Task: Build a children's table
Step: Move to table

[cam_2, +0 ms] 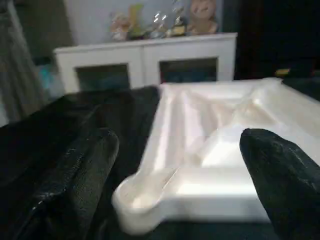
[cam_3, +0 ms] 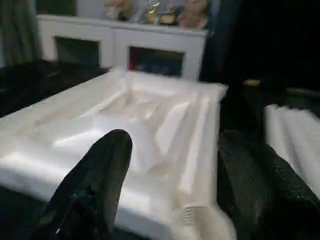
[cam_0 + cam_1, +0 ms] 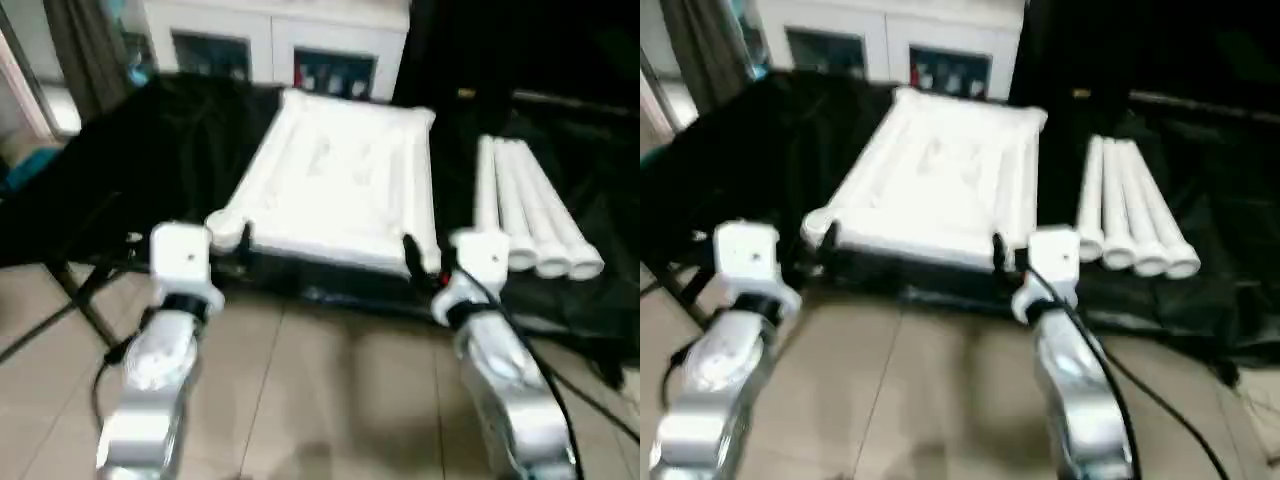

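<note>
Black cloth (image 3: 150, 170) (one tabletop (image 3: 340, 180), four legs (image 3: 535, 215))

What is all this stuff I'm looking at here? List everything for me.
Tabletop: one, white, upside down with ribs up, on the black cloth.
Legs: four, white, side by side to the right of the tabletop.
Black cloth: one, draped over the work surface.
Cabinet: one, white with glass doors, behind.
Toys: several, mixed colours, on top of the cabinet.
Floor: beige tiles, below.
Left gripper: black jaws open, at the tabletop's near left corner.
Right gripper: black jaws open, at the near right corner.
</note>
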Available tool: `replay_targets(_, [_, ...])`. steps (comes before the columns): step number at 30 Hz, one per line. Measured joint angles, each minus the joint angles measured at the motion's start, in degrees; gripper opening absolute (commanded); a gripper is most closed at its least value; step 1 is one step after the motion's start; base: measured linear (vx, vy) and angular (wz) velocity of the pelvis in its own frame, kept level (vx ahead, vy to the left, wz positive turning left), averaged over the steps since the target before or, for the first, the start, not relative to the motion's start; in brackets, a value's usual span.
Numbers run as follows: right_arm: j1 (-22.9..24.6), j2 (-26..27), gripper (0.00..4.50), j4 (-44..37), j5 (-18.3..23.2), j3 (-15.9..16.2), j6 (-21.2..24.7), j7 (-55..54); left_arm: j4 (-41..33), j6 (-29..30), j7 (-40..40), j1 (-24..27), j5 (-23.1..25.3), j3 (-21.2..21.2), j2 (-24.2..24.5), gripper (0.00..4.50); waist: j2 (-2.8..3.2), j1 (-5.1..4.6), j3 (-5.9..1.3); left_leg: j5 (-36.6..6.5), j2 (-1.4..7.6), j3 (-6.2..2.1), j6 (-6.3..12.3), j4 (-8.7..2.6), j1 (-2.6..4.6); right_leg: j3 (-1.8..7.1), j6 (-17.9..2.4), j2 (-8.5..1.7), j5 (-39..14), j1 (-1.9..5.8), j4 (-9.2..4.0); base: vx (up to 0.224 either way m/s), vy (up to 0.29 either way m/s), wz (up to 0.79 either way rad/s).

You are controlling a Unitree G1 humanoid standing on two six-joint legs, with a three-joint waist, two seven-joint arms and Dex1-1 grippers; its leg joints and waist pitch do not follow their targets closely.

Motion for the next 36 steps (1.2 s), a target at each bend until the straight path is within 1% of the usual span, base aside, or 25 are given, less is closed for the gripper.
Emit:
replay_targets(1, [0.0, -0.1, 3.11, -0.3, 0.0, 0.0, 0.1, -0.1, 0.0, 0.0, 0.0, 0.0, 0.0, -0.1, -0.1, 4.5, -0.84, -0.07, -0.31, -0.4, 0.5, 1.7, -0.63, -0.15, 0.83, 0.21, -0.3, -1.18, 0.1, -0.94, -0.7, 0.135, -0.048, -0.63])
replay_targets(2, [0.0, -0.2, 3.11, -0.7, 0.0, 0.0, 0.1, -0.1, 0.1, 0.2, -0.1, 0.1, 0.0, -0.1, -0.2, 4.5, -2.05, -0.01, -0.81, -1.2, 0.63, 2.5, -1.33, 0.21, 1.02, 0.61, 1.5, -1.88, 2.2, -0.93, -1.4, 0.203, -0.07, -0.6])
replay_targets(3, [0.3, -1.0, 3.11, -1.0, -0.1, -0.5, 0.0, -0.2, 0.3, 0.3, -0.2, -0.3, 0.0, -0.3, -0.5, 4.5, -1.01, -0.02, -0.88, -2.8, 0.5, 0.01, 0.85, 2.0, 0.02, 0.71, 2.2, -0.52, 2.5, -0.49, -1.97, 0.203, -0.07, -0.6])
replay_targets(4, [0.9, -1.8, 3.11, -0.8, -0.1, -1.4, 0.1, -0.3, 0.3, 0.4, -0.4, -0.5, 0.0, -1.8, -1.1, 4.5, -0.54, 0.03, -0.94, -3.9, -0.19, -1.94, 3.21, 5.29, -1.72, 1.11, 2.0, 0.32, 2.3, -0.03, -2.57, 0.22, -0.057, -0.31])
replay_targets(5, [1.4, -2.2, 3.11, -0.2, -0.3, -2.8, 0.5, -0.7, 0.3, 0.5, -0.9, -0.5, 0.0, -3.1, -1.4, 4.5, -0.5, 0.0, -0.98, -4.2, -2.14, -4.06, 4.13, 10.06, -4.91, 1.82, 1.9, 0.65, 2.1, 1.11, -3.71, 0.213, -0.039, 0.0])
replay_targets(6, [1.4, -2.2, 3.11, -0.1, -0.3, -3.2, 0.6, -0.8, 0.3, 0.5, -0.9, -0.5, 0.0, -3.2, -1.3, 4.5, -0.41, 0.1, -1.08, -3.7, -3.42, -4.77, 4.62, 11.36, -7.23, 2.07, 1.7, 0.79, 2.2, 2.19, -4.82, 0.213, -0.039, 0.0])
replay_targets(7, [1.1, -2.0, 3.11, -0.2, -0.3, -3.2, 0.6, -0.7, 0.3, 0.4, -0.9, -0.5, 0.0, -3.0, -1.1, 4.5, 0.05, 0.15, -1.27, -2.9, -3.95, -5.27, 4.8, 10.35, -9.06, 1.71, 1.6, 1.26, 2.1, 3.38, -6.07, 0.223, -0.03, 0.08])
replay_targets(8, [0.6, -1.8, 3.11, -0.4, -0.3, -2.9, 0.6, -0.7, 0.1, 0.4, -0.9, -0.5, 0.0, -2.4, -0.8, 4.5, 1.27, 0.33, -1.59, -0.7, -3.5, -5.53, 5.4, 6.25, -10.81, 0.82, 1.5, 2.47, 1.8, 4.94, -7.49, 0.235, -0.003, 0.03])
replay_targets(9, [0.4, -1.8, 3.11, -0.7, -0.3, -2.8, 0.6, -0.7, 0.0, 0.4, -0.8, -0.5, 0.0, -2.2, -0.7, 4.5, 2.83, 0.27, -1.81, 1.0, -2.43, -5.59, 6.09, 2.04, -11.14, -0.68, 1.6, 3.55, 1.2, 6.39, -8.36, 0.235, -0.003, 0.03])
replay_targets(10, [0.2, -1.8, 3.11, -0.8, -0.3, -2.6, 0.6, -0.7, 0.0, 0.4, -0.8, -0.5, 0.0, -2.0, -0.4, 4.5, 4.1, 0.33, -1.58, 5.9, -1.47, -6.02, 5.49, 1.39, -10.96, -1.72, 1.9, 4.49, 0.4, 7.74, -8.62, 0.272, 0.074, -0.07])
replay_targets(11, [0.0, -0.7, 3.11, -0.4, -0.2, -1.3, 0.7, -0.6, 0.1, 0.4, -0.7, 0.2, 0.0, -0.9, 0.2, 4.5, 3.89, -0.37, -1.7, 5.4, -1.82, -7.15, 4.93, 2.44, -10.51, -2.26, 2.3, 3.98, -1.0, 7.72, -6.23, 0.304, 0.058, -0.14])
replay_targets(12, [-0.5, -0.4, 3.11, -0.4, -0.2, -0.3, 0.8, -0.4, 0.5, 0.4, -0.7, 0.0, 0.1, 0.2, 0.5, 4.5, 2.68, -1.35, -1.87, 4.6, -2.5, -7.32, 5.1, 2.8, -10.35, -1.53, 2.7, 3.21, -1.4, 5.69, -2.17, 0.304, 0.058, -0.14])
replay_targets(13, [-0.6, -0.6, 3.11, -0.4, -0.2, -0.1, 0.8, -0.4, 0.8, 0.4, -0.7, 0.0, 0.1, 0.4, 0.4, 4.5, 2.29, -2.16, -2.07, 3.8, -2.67, -7.48, 5.22, 3.12, -10.2, -0.86, 3.4, 3.08, -1.5, 3.33, 1.16, 0.283, 0.004, -0.08])
replay_targets(14, [-0.6, -1.1, 3.11, -0.4, -0.2, -0.2, 0.9, -0.5, 0.9, 0.4, -0.7, 0.0, 0.1, 0.2, 0.2, 4.5, 1.99, -3.24, -2.25, 3.0, -2.91, -7.56, 5.39, 3.14, -9.54, -0.27, 5.0, 2.81, -1.3, 0.13, 2.73, 0.219, 0.011, -0.07])
replay_targets(16, [-0.4, -1.4, 3.11, -0.4, -0.2, -0.6, 1.1, -0.5, 0.8, 0.4, -0.7, -0.3, 0.1, -0.2, 0.0, 4.5, 1.26, -4.9, -2.28, 1.8, -3.59, -6.99, 5.21, 3.14, -8.04, 0.6, 6.9, 1.78, -0.1, -4.06, 2.67, 0.202, -0.003, -0.07])
replay_targets(17, [-0.1, -1.4, 3.11, -0.4, -0.2, -0.9, 1.1, -0.5, 0.7, 0.4, -0.7, -0.6, 0.1, -0.4, -0.1, 4.5, 0.08, -5.46, -2.18, 1.0, -4.21, -5.96, 4.72, 3.02, -6.9, 1.61, 6.4, 0.74, 1.5, -5.48, 0.44, 0.168, -0.076, -0.02])
replay_targets(18, [0.1, -1.4, 3.11, -0.4, -0.3, -1.1, 1.2, -0.5, 0.4, 0.3, -0.7, -0.9, 0.1, -0.6, -0.1, 4.5, -1.18, -5.67, -1.91, 0.4, -4.71, -4.82, 4.18, 2.99, -6.05, 2.32, 4.8, 0.02, 4.6, -5.67, -2.84, 0.168, -0.076, -0.02])
replay_targets(19, [0.6, -1.8, 3.11, -0.5, -0.3, -1.4, 1.3, -0.6, 0.4, 0.4, -0.8, -1.0, 0.0, -0.9, -0.1, 4.5, -2.2, -5.69, -2.12, -0.6, -4.94, -4.34, 4.79, 3.92, -5.59, 3.46, 3.0, 0.06, 8.0, -5.13, -3.38, 0.169, -0.145, 0.07])
replay_targets(20, [0.9, -2.5, 3.11, -0.4, -0.3, -2.2, 1.6, -0.6, 0.5, 0.4, -1.3, -0.9, -0.1, -2.6, -1.1, 4.5, -1.49, -4.69, -1.74, -2.4, -4.63, -4.8, 7.97, 6.36, -5.49, 3.78, 2.6, 1.04, 7.1, -3.96, -3.47, 0.183, -0.126, 0.06])
replay_targets(22, [0.8, -3.0, 3.11, -0.6, -0.3, -2.6, 2.4, 0.0, 0.4, 0.6, -2.7, -0.7, -1.1, -3.4, -0.6, 4.5, -0.87, -3.73, -1.68, -2.4, -5.26, -6.34, 7.88, 9.6, -6.64, 4.2, 2.4, 1.68, 6.6, -2.26, -4.58, 0.188, -0.089, 0.02])
replay_targets(24, [0.0, -4.1, 3.11, -1.9, 0.0, -1.8, 4.0, 1.7, -1.1, 0.6, -5.7, -0.6, -2.8, -3.6, 0.7, 4.5, 0.14, -2.65, -1.81, -0.8, -4.76, -7.34, 5.59, 7.02, -8.28, 4.31, 1.9, 2.69, 6.3, -0.81, -5.48, 0.187, -0.014, 0.07])
replay_targets(25, [-0.5, -4.8, 3.11, -2.7, 0.0, -1.4, 4.4, 2.5, -1.8, 0.6, -6.7, -0.6, -3.5, -3.6, 1.0, 4.5, 1.25, -2.32, -1.97, 1.4, -3.6, -7.38, 4.73, 3.29, -8.82, 3.42, 1.9, 3.35, 5.9, -0.73, -5.17, 0.167, 0.028, 0.08])
replay_targets(26, [-1.0, -5.9, 3.11, -3.7, 0.2, 0.0, 5.1, 4.5, -2.5, 0.9, -8.8, -0.5, -4.7, -3.6, 2.2, 4.5, 1.89, -2.08, -1.96, 3.7, -2.53, -7.36, 2.47, 3.46, -9.37, 3.08, 2.6, 3.7, 5.3, -0.93, -4.33, 0.146, 0.045, 0.02])
replay_targets(29, [-1.8, -9.9, 3.11, -6.7, 3.9, 3.0, 6.7, 12.2, -4.0, 3.0, -15.6, 0.9, -7.8, -4.7, 6.9, 4.5, 1.69, -1.92, -2.06, 3.3, -3.06, -7.26, 2.98, 3.65, -10.07, 3.37, 3.2, 2.83, 5.1, -1.9, -4.48, 0.1, 0.056, 0.03])
replay_targets(36, [-1.8, -18.7, 3.11, -7.6, 5.6, 2.6, 6.8, 22.2, -5.7, -1.5, -24.8, 3.3, -8.4, -8.5, 11.6, 4.5, 1.92, -1.87, -1.81, 3.4, -2.13, -4.91, 3.04, 2.82, -9.91, 3.2, 3.4, 2.22, 5.6, -1.36, -5.26, -0.009, 0.009, 0.01])
